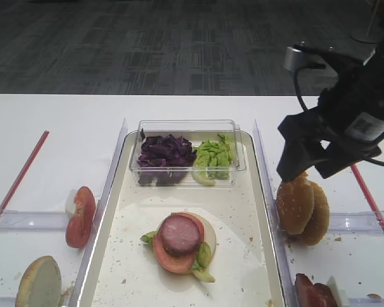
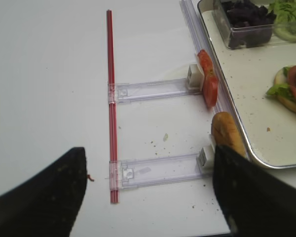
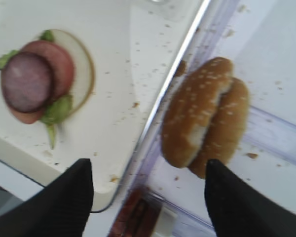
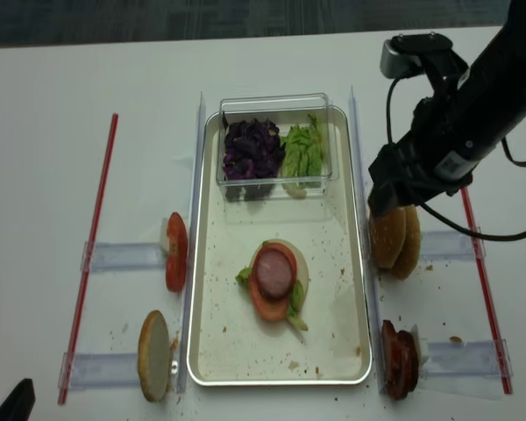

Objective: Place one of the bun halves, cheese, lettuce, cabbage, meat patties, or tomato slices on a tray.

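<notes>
Right gripper (image 3: 148,197) poised above the standing bun halves (image 3: 204,118).

Its black fingers (image 3: 64,202) stand wide apart, holding nothing; the buns lean on edge just outside the right rim of the tray (image 1: 264,192). On the tray floor lies a stack of bun base, lettuce (image 1: 203,254), tomato slice (image 1: 169,259) and meat patty (image 1: 180,234). The left gripper (image 2: 148,197) is likewise spread and empty over the table (image 2: 49,74).

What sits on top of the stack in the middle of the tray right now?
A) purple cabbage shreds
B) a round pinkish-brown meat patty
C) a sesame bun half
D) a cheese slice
B: the meat patty is uppermost, lying on a tomato slice with lettuce poking out, in the middle of the tray.
</notes>
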You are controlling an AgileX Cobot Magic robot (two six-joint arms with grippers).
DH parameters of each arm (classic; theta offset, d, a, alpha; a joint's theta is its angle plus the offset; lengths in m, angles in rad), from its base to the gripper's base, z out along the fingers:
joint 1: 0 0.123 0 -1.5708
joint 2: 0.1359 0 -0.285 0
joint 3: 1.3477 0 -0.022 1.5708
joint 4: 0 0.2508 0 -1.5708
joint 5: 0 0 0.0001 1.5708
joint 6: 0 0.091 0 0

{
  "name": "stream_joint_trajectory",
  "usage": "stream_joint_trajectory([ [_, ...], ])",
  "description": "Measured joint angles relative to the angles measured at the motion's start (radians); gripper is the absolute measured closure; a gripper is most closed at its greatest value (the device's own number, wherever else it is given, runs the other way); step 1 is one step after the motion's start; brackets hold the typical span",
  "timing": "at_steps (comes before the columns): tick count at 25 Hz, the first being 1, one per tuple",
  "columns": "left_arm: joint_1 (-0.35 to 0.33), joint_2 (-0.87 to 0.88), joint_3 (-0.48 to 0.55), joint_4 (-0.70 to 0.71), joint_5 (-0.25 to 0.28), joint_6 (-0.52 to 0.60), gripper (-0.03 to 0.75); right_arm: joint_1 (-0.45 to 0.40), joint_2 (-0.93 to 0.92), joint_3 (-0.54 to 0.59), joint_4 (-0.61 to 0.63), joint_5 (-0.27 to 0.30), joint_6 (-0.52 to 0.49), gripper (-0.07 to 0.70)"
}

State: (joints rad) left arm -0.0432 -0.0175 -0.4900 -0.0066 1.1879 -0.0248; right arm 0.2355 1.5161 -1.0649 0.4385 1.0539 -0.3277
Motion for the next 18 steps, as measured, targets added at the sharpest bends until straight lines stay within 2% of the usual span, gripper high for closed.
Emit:
stream_joint_trajectory([
  [3, 0.000, 0.000, 0.000, 0.000, 0.000, 0.000, 0.223, 0.000, 0.000, -0.002, -0.128, -0.007, 0.091, 0.123],
  [8, 0.000, 0.000, 0.000, 0.000, 0.000, 0.000, 0.223, 0.000, 0.000, -0.002, -0.263, 0.004, 0.165, 0.123],
  [15, 0.000, 0.000, 0.000, 0.000, 0.000, 0.000, 0.224, 0.000, 0.000, -0.004, -0.314, 0.011, 0.226, 0.136],
  [18, 0.000, 0.000, 0.000, 0.000, 0.000, 0.000, 0.224, -0.024, 0.000, -0.004, -0.324, 0.012, 0.258, 0.155],
])
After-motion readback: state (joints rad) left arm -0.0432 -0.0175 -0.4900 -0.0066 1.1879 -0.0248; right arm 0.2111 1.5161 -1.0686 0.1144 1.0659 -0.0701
